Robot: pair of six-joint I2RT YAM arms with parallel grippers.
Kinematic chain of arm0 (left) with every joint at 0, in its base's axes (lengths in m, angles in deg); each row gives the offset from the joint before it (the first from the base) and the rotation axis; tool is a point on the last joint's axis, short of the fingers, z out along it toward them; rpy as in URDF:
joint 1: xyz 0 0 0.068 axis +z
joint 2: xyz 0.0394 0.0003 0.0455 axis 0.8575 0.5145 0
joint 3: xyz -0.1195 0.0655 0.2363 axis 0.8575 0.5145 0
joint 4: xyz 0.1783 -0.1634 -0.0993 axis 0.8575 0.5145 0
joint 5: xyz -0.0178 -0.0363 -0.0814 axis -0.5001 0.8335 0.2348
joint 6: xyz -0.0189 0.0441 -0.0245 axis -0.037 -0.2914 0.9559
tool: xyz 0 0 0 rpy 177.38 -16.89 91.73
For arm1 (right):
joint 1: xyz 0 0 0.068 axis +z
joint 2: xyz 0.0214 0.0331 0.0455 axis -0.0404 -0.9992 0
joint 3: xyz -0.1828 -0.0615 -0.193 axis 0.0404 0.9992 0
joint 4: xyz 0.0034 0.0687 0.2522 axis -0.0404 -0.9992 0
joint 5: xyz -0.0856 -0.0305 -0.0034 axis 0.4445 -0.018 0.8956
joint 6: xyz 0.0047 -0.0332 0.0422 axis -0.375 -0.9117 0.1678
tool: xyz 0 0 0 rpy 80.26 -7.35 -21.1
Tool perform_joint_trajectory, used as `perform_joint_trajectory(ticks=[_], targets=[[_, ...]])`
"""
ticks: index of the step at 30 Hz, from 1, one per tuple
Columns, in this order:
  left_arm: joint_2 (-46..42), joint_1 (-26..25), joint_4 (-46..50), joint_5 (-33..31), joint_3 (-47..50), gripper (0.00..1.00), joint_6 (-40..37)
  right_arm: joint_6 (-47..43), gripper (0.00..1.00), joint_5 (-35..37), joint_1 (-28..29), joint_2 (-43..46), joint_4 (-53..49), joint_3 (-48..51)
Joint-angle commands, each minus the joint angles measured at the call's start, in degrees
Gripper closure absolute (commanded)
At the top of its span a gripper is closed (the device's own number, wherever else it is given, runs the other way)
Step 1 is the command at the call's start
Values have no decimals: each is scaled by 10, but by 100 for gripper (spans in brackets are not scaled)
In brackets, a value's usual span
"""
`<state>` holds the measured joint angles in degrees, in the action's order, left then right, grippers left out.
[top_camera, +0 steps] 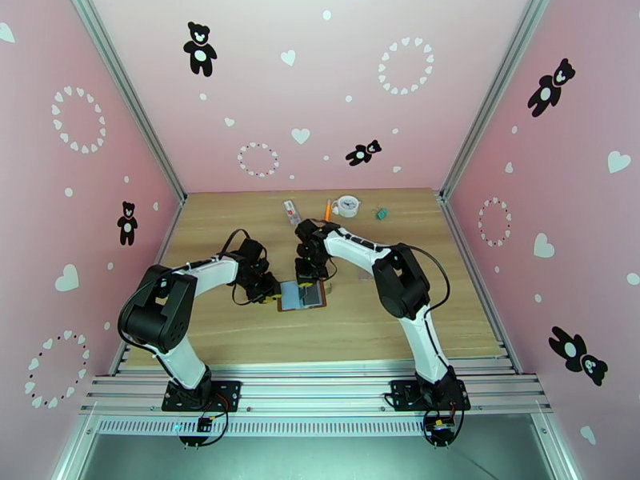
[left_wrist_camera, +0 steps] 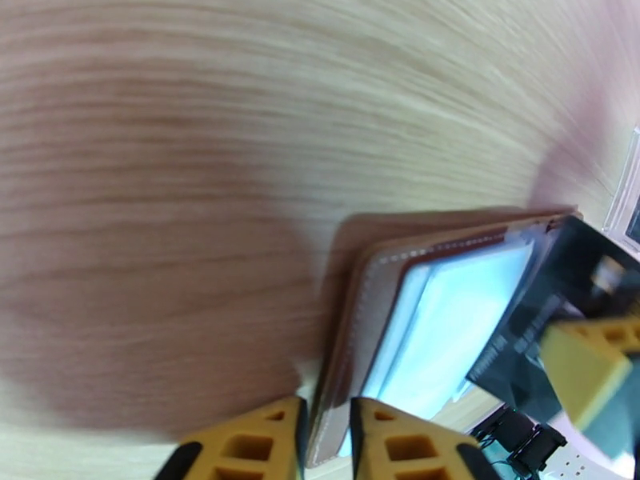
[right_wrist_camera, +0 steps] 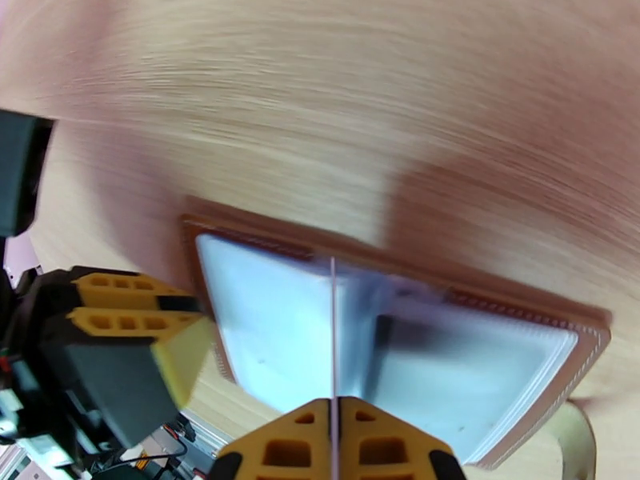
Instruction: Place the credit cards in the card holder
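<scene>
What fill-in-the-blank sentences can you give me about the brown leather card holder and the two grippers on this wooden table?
The brown leather card holder lies ___ on the wooden table.
The right gripper holds a thin dark credit card over the holder's grey-blue ___.
The left gripper pinches the edge of the ___.
Missing words: open; pockets; card holder.

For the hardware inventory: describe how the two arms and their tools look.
Both the left arm and right arm have glossy white links between bulky black joints, with thin black cables looping alongside, and stand on black base plates. The left tool and right tool have yellow fingers with moulded rectangular cut-outs, on black bodies.
</scene>
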<state>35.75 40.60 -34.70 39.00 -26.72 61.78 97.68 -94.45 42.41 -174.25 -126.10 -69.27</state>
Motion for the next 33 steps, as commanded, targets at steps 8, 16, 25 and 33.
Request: perform_joint_trajectory(ticks=[8,16,25,33], targets=[[-8,2,9,8,3,88,-15,-17,100,-97,-24,43,95,103],[-5,2,15,23,-8,93,-25,-16,100,-122,-29,47,107,104],[-17,1,16,32,-10,97,-27,-10,100,-127,-32,71,96,113],[-24,1,22,29,-18,99,-27,-3,100,-125,-32,84,108,143]])
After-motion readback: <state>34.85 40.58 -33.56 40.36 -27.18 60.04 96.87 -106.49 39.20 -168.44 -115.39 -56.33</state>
